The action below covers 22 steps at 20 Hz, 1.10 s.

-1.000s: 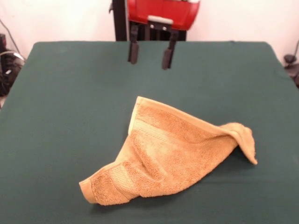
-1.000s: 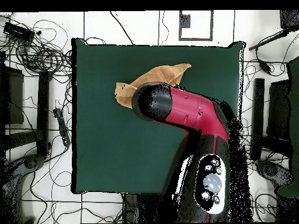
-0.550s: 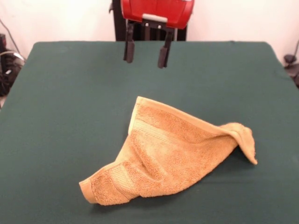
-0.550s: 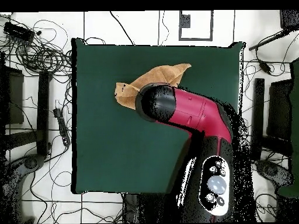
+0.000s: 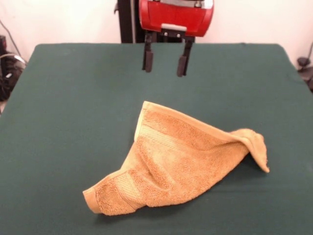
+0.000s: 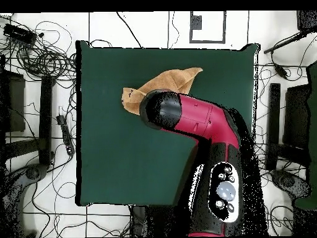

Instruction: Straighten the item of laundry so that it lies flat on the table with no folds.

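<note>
The item of laundry [image 5: 176, 159], a golden-orange terry towel, lies folded over itself into a rough triangle on the dark green table [image 5: 68, 107]. One corner points toward the front left, another bunches up at the right. My gripper [image 5: 165, 65] hangs open above the table behind the towel's far corner, holding nothing. In the overhead view the red arm [image 6: 198, 121] covers part of the towel [image 6: 170, 79], and the gripper itself is hidden under it.
Cables [image 6: 43, 59] and stands lie on the floor around the table [image 6: 111, 155]. A black post [image 5: 125, 22] rises behind the table's far edge.
The gripper has shifted to the right in the front view compared with half a second ago, still open and at a similar height. The towel has not moved.
</note>
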{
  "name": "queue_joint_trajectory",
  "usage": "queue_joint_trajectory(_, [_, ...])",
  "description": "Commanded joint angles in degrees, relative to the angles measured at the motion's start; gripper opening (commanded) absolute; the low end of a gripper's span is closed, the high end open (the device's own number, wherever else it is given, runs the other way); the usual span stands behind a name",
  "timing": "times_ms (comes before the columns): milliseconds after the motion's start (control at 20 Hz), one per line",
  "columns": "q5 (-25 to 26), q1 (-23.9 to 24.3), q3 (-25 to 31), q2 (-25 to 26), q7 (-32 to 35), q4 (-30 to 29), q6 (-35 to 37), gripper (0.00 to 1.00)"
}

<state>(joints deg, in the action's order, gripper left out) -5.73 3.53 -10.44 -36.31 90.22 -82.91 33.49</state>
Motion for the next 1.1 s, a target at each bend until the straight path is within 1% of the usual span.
queue_joint_trajectory(50, [-1.0, 1.7, 9.0, 4.8, 7.1, -9.0, -3.7, 1.00])
queue_joint_trajectory(350, [-0.5, 4.4, 11.6, 6.4, 6.6, -10.0, -8.3, 1.00])
queue_joint_trajectory(550, [0.9, 5.3, 12.3, 7.4, 5.9, -9.7, -9.5, 1.00])
queue_joint_trajectory(800, [2.3, 4.2, 9.9, 9.5, 6.7, -8.3, -9.1, 1.00])
queue_joint_trajectory(1100, [3.6, 3.9, 9.1, 11.0, 6.5, -7.7, -9.5, 1.00])
